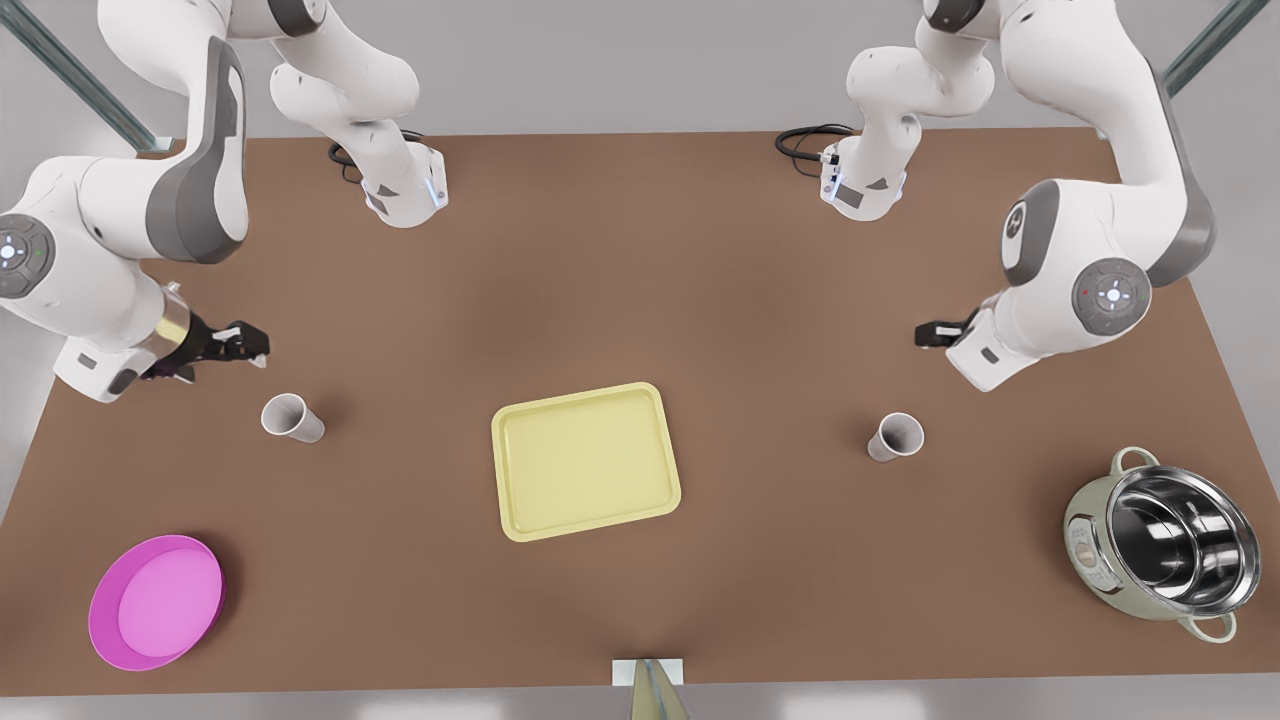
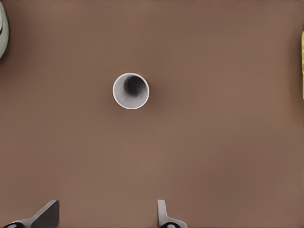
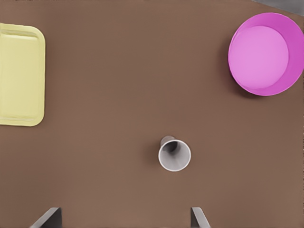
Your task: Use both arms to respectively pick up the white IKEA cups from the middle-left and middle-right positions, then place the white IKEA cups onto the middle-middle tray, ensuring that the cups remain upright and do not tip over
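Note:
Two white cups stand upright on the brown table, one on each side of the pale yellow tray point(image 1: 585, 462). The cup point(image 1: 895, 436) at the front view's right appears from above in the left wrist view point(image 2: 130, 90), with my left gripper point(image 2: 104, 216) open and hovering short of it. In the front view that gripper point(image 1: 925, 333) hangs behind the cup. The cup point(image 1: 292, 417) at the front view's left shows in the right wrist view point(image 3: 174, 154). My right gripper point(image 3: 124, 217) is open above the table just short of it, and in the front view point(image 1: 245, 343) sits behind and left of it. The tray point(image 3: 19, 76) holds nothing.
A round magenta dish point(image 1: 157, 600) lies near the front corner at the front view's left, also in the right wrist view point(image 3: 265, 53). A steel pot point(image 1: 1165, 540) stands at the front view's right front. Black cables point(image 1: 810, 140) lie by the arm bases at the back.

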